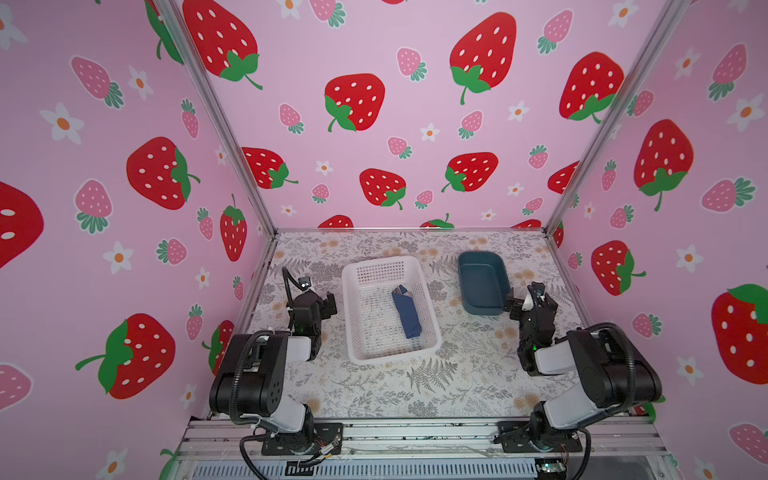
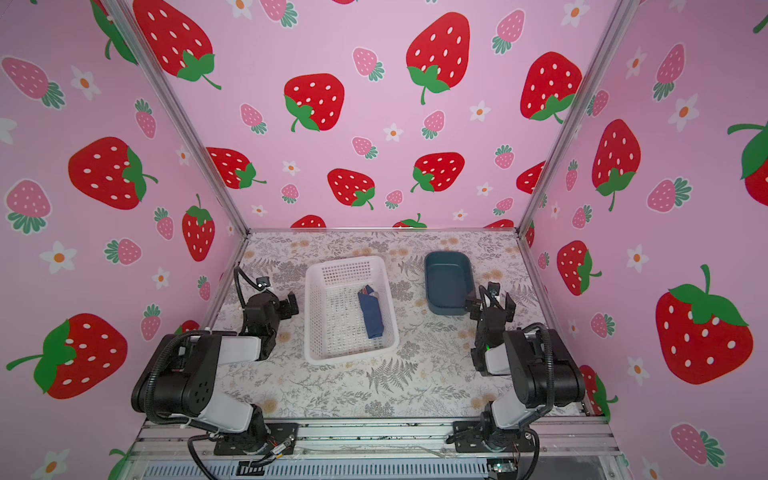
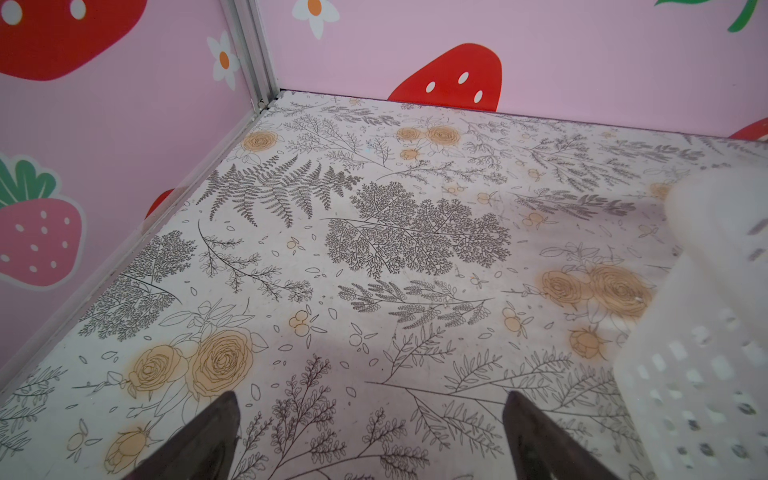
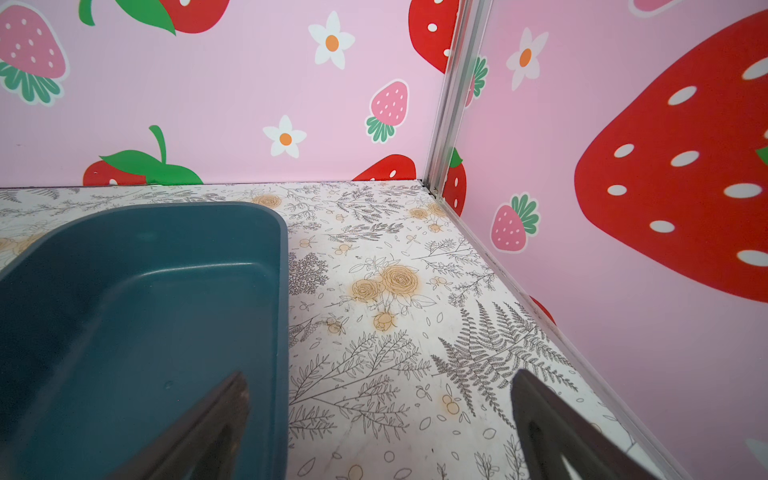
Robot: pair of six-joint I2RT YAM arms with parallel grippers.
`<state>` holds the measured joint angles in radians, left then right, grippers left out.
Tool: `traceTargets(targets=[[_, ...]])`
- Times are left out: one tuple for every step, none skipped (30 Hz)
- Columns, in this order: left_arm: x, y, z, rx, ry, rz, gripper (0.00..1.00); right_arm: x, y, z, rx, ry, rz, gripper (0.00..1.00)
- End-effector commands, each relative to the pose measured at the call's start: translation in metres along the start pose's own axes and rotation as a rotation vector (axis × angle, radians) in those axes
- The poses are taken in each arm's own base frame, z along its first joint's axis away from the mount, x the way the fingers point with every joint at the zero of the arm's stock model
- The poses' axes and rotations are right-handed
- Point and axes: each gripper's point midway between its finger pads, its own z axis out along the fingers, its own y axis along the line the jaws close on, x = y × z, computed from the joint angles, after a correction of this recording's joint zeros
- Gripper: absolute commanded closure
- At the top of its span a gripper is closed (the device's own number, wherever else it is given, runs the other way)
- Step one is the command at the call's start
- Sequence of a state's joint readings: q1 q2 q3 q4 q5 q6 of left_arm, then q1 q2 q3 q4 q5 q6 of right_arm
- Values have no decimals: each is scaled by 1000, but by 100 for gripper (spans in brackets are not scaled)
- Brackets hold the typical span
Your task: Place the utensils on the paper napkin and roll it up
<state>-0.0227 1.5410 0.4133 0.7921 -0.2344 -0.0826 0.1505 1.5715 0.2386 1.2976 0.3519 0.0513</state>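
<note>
The paper napkin (image 1: 406,314) (image 2: 371,316) lies as a dark navy roll inside the white basket (image 1: 376,262) (image 2: 345,262). Shiny tips of the utensils (image 1: 409,295) (image 2: 374,294) poke out of its far end; the rest of them is hidden in the roll. My left gripper (image 1: 331,305) (image 2: 292,305) (image 3: 370,399) hangs open just left of the basket, empty, over bare floral table. My right gripper (image 1: 530,303) (image 2: 490,305) (image 4: 380,378) is open and empty too, at the near right corner of the teal tray, one finger (image 4: 224,411) over its rim.
The teal tray (image 1: 484,309) (image 2: 446,309) (image 4: 282,291) stands empty at the back right. The basket's perforated wall (image 3: 706,332) fills one side of the left wrist view. Pink strawberry walls close in the table on three sides.
</note>
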Motion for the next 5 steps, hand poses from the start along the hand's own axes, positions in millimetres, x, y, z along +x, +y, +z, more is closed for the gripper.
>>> traceTargets(targets=[[-10,-2,3,4,-21,10,1,-2,-1,2,14,-4,0,0],[-10,-2,3,4,-21,9,1,-1,-1,1,14,-4,-1,0],[-10,-2,3,4,-22,9,1,-2,-1,1,14,-7,0,0],[-10,-2,3,3,-20,9,1,-2,-1,1,14,-5,-1,0],[-10,-2,3,5,-20,10,1,-2,-1,1,13,-6,1,0]])
